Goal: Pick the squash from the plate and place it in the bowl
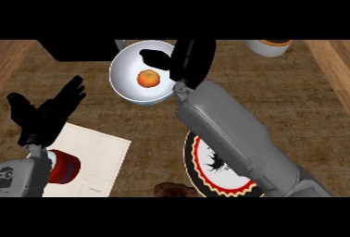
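My right hand [179, 59]: stretched out over the far rim of the white bowl [124, 74]; my fingers are relaxed and part-spread, and they close on nothing.
What it touches: nothing that I can make out; the thumb reaches over the bowl's inside, apart from the squash.
Squash [149, 78]: small, orange, lying alone on the bowl's floor, just below and to the left of my right thumb.
Plate [205, 178]: black rim, red and yellow band, white middle with a dark mark; it lies back along my right forearm, near my elbow, and the forearm hides much of it.
My left hand [44, 113]: open, fingers up and spread, resting well to the left of the bowl and holding nothing.
Red cylinder [65, 167]: just below my left hand, by the wrist, on a pale sheet [99, 155].
Brown item [171, 190]: at the lower edge, between the sheet and the plate; I cannot tell what it is.
White cup [270, 47]: far right of my right hand, at the top edge.
Writing: faint marks on the sheet, too small for me to read; no brand visible.
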You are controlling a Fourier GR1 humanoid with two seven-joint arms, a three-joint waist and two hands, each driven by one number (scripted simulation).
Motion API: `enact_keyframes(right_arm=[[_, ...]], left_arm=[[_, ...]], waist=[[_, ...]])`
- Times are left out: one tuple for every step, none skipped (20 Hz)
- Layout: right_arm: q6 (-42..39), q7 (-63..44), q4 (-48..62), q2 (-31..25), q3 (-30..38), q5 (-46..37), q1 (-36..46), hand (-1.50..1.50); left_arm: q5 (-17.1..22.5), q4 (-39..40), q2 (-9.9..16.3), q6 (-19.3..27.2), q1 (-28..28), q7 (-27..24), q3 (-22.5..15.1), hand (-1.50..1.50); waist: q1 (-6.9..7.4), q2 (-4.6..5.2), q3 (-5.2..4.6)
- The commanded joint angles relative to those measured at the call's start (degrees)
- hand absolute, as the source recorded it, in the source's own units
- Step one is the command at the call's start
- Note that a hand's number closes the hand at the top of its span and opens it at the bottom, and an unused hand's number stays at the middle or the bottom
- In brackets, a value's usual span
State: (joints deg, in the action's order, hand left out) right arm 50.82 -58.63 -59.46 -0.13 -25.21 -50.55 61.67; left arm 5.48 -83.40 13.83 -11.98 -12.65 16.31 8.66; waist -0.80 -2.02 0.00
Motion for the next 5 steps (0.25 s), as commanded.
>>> enact_keyframes(right_arm=[[3.4,-6.9,-14.7,0.1,-7.7,0.0,-3.9,-1.50],[3.3,-8.3,-17.6,0.1,-10.3,-0.9,-6.2,-1.50],[4.9,-10.0,-19.6,0.1,-12.7,-1.9,-7.6,1.50],[4.6,-10.7,-21.0,0.1,-15.0,-5.3,-11.6,1.50],[1.5,-12.7,-22.5,0.1,-16.8,-6.1,-12.5,1.50]], left_arm=[[0.0,-1.2,0.5,0.1,1.1,0.9,0.3,0.00],[0.6,0.6,1.0,-0.3,0.9,0.3,1.4,0.00],[-1.1,0.1,-0.9,1.3,0.3,-0.1,-0.5,0.00],[1.3,-0.6,1.0,-0.7,0.4,1.1,1.2,0.00],[1.0,0.0,1.3,-0.2,1.1,0.4,1.9,0.00]], waist=[[-0.62,-0.65,0.08],[-1.33,-0.41,0.02],[-1.37,-0.34,0.01],[-1.60,-0.33,0.01],[-1.68,-0.44,-0.07]])
